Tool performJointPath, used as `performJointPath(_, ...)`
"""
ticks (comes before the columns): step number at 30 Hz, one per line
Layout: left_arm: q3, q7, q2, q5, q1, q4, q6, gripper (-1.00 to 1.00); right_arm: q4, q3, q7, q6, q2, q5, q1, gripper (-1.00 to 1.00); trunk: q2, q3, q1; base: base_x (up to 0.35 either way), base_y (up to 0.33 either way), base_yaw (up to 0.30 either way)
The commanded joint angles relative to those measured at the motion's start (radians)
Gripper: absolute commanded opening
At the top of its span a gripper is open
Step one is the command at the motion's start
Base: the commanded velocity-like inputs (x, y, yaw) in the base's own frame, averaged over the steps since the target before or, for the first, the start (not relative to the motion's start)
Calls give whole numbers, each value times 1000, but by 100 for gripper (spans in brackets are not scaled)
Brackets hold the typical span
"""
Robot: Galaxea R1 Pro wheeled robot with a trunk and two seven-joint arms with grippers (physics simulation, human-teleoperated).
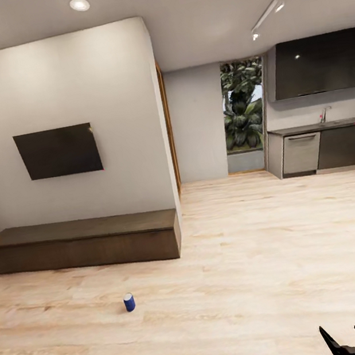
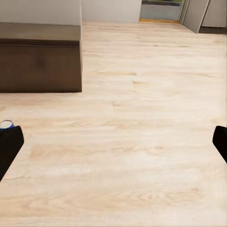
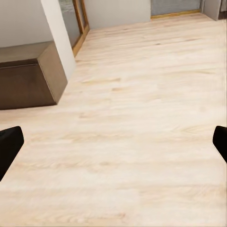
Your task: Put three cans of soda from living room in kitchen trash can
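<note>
A dark wall-mounted TV (image 1: 58, 152) hangs above a long, low brown bench (image 1: 84, 242) — and a small blue can (image 1: 129, 302) stands upright on the pale wood floor (image 1: 261, 256), well apart from the bench.

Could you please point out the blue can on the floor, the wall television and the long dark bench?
Blue can (image 1: 129, 302), head view, middle of its side.
Television (image 1: 58, 152), head view, centre of the screen.
Dark bench (image 1: 82, 229), head view, its top surface.

One blue can (image 1: 129, 302) on floor, one wall television (image 1: 58, 152), one long dark cabinet (image 1: 81, 243), two ceiling downlights (image 1: 79, 4) (both lit), two tools.
</note>
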Motion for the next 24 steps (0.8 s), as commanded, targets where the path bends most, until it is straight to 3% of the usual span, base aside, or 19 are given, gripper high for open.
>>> performJointPath(1, 0, 0, 0, 0, 0, 0, 0, 100, 0, -1, 0, 0, 0, 0, 0, 100, 0, 0, 0, 324, 1, -248)
performJointPath(18, 0, 0, 1, 2, 0, 1, 0, 100, -2, -12, 8, -1, 2, -10, -14, 100, 0, -3, 0, 322, 0, -217)
performJointPath(24, 1, 0, 1, 3, 0, 1, -1, 100, -3, -10, 11, 5, 0, -36, -14, 100, 0, -4, 0, 132, 0, -118)
